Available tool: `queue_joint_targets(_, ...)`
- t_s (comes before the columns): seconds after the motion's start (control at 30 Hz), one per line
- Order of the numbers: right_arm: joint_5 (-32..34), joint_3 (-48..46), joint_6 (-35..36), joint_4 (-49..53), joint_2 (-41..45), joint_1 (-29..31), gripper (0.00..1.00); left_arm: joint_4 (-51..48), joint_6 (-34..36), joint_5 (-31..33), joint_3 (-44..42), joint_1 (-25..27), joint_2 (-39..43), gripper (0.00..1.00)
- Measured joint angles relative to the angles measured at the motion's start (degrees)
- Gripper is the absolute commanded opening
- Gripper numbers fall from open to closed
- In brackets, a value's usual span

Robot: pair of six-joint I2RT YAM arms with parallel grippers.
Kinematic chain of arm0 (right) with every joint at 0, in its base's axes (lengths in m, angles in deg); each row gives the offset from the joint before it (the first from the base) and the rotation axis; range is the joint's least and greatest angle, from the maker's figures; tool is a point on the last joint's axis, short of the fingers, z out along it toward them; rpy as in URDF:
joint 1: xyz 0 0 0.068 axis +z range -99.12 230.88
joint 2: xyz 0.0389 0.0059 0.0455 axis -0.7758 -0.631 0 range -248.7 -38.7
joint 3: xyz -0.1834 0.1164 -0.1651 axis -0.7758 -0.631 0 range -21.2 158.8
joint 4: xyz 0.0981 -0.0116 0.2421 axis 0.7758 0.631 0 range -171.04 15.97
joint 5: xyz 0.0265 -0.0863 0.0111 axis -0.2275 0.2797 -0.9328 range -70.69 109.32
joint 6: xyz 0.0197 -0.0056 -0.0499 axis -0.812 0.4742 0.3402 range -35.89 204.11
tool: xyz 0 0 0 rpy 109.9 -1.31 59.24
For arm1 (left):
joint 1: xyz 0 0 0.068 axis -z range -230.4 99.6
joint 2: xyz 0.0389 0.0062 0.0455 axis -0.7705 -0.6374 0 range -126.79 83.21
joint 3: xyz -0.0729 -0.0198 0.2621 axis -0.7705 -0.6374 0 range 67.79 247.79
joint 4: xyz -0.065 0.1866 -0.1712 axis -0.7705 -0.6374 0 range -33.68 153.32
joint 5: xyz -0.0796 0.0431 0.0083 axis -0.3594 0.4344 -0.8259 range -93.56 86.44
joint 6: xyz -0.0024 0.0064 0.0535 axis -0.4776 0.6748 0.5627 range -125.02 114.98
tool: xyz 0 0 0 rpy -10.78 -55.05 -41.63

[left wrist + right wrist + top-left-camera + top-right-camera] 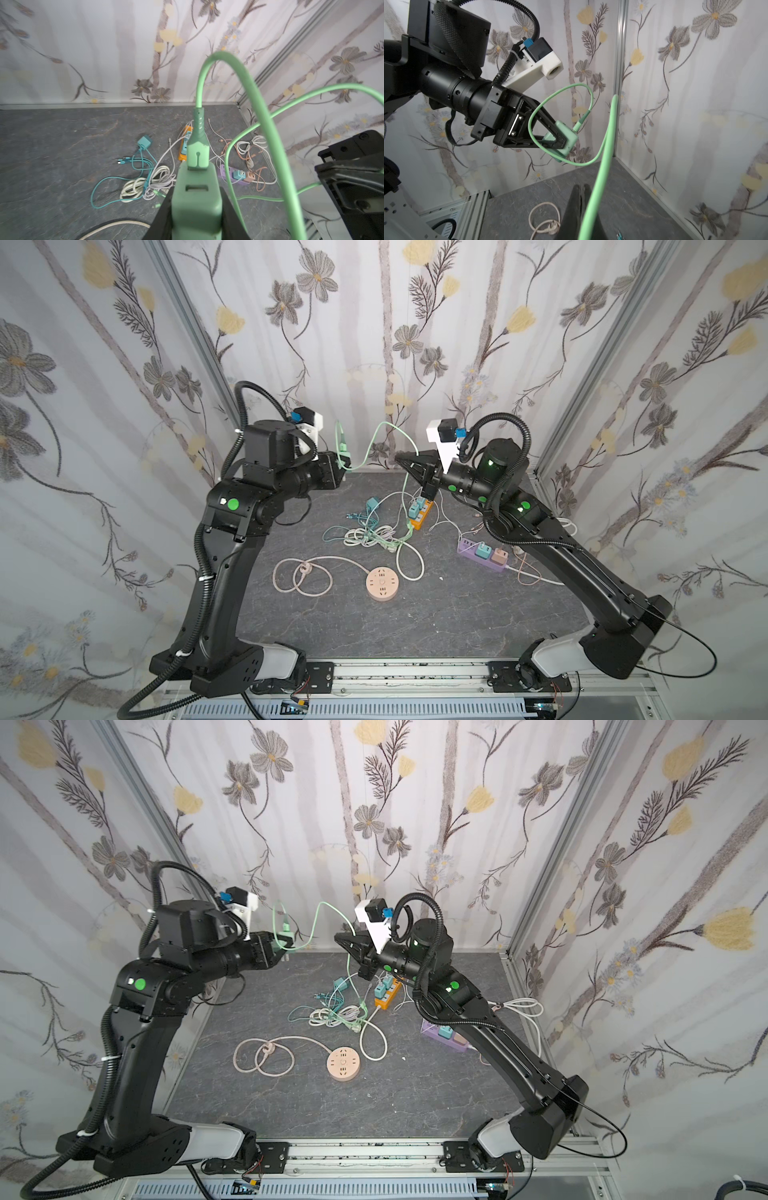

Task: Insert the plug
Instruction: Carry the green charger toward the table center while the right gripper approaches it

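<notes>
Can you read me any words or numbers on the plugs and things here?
No text can be read anywhere.
Green charger: no writing on the sides shown.
Round pink socket: only slots show; any print too small.
Orange power strip and purple power strip: too small and blurred to read.

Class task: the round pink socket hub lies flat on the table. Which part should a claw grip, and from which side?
Probably its curved rim, from straight above: the round pink socket hub lies flat, sockets up, so only the edge offers opposing faces. Avoid the spot where its cord leaves, on the left arm's side.
</notes>
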Motion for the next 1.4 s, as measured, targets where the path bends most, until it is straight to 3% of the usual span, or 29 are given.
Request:
queue_joint_targets(0.23,5.79,-15.69,0.83,7.52,14.56,-2.29,0.00,7.30,-0.35,-3.89,-5.09,5.64,-5.62,0.00)
queue_joint_targets(0.57,17.40,-36.26,-3.37,19.30,22.75,-11.41,0.00,14.53,4.85,-8.79,-10.88,15.39,-14.23,0.00)
queue_joint_targets(0.67,19.15,-39.19,-5.68,22.27,24.06,-13.51,0.05,17.33,6.93,-10.38,-14.38,15.56,-14.73,0.00)
queue_joint_targets(0.8,21.64,-39.98,-7.10,27.50,26.12,-16.33,0.04,20.04,10.62,-11.47,-19.06,15.56,-14.93,0.00)
queue_joint_targets(1.1,22.95,-39.93,-11.69,36.70,28.94,-23.50,0.05,20.39,20.83,-11.61,-21.03,14.32,-14.58,0.00)
queue_joint_targets(1.2,25.09,-40.68,-14.01,38.95,29.05,-25.97,0.16,19.69,24.63,-10.38,-23.34,12.33,-12.48,0.00)
queue_joint_targets(1.33,23.80,-39.36,-15.06,43.15,29.20,-26.45,0.55,19.41,29.27,-10.25,-27.96,9.35,-8.11,0.00)
queue_joint_targets(1.4,21.53,-37.35,-14.78,44.09,30.14,-26.34,0.64,19.02,32.30,-10.84,-29.40,9.18,-6.60,0.00)
